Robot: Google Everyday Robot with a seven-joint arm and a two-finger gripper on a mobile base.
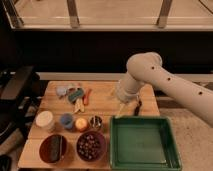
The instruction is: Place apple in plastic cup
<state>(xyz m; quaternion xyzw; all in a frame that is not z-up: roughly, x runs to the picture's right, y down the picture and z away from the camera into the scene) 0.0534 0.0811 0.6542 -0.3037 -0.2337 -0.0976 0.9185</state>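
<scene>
I have the tool (129, 109) hanging over the right part of the bench (105, 100), just beyond the far edge of the green tray (144, 161), jaws spread wide and holding nothing. The apple (81, 123) sits on the bench to the near left, between the blue plastic cup (66, 120) and the metal cup (95, 122), well apart from the tool.

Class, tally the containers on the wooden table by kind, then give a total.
Cups: 2 (plastic cup, metal cup)
Bowls: 2 (left bowl, right bowl)
Trays: 1 (green tray)
Tubs: 1 (white container)
Total: 6
The claw hangs open over the table, behind the tray.
</scene>
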